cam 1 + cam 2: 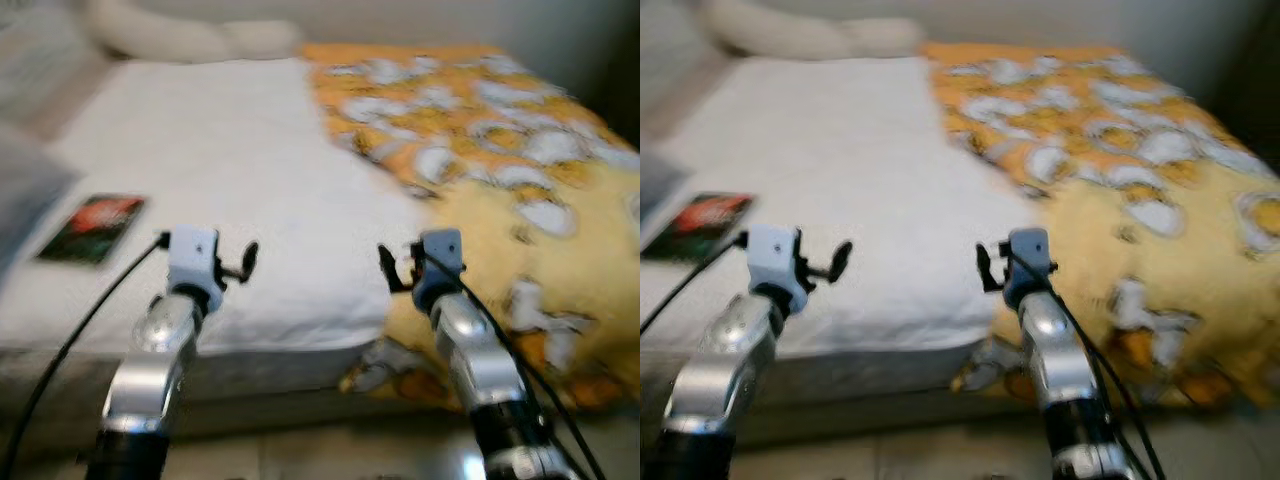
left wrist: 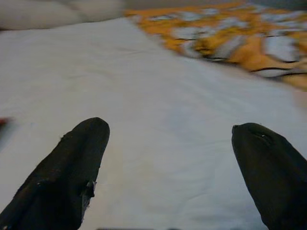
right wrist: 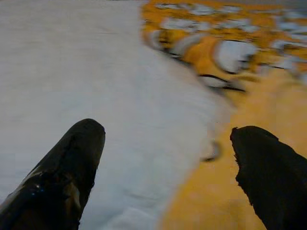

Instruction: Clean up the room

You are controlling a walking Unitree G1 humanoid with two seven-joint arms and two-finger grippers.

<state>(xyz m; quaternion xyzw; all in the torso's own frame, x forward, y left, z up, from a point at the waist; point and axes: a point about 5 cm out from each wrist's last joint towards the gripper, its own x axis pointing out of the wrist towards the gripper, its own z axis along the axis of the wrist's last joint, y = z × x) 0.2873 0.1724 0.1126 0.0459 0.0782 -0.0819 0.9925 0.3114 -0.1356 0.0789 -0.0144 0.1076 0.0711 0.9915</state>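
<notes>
While both end effectors (image 2: 170, 158) (image 3: 168, 158) hang released | smooth white sheet (image 1: 230, 170) | fuzzy yellow patterned blanket (image 1: 500, 150)

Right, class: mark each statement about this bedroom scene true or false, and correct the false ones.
1. Both pincers are open and hold nothing. True: the left pincer and the right pincer each show spread fingers over the bed.
2. The blanket is plain blue. False: it is yellow-orange with white patches.
3. A dark book lies on the white sheet, on the robot's left. True.
4. The book rests on the blanket. False: it lies on the sheet, apart from the blanket.
5. A pale pillow lies at the far end of the bed. True.
</notes>
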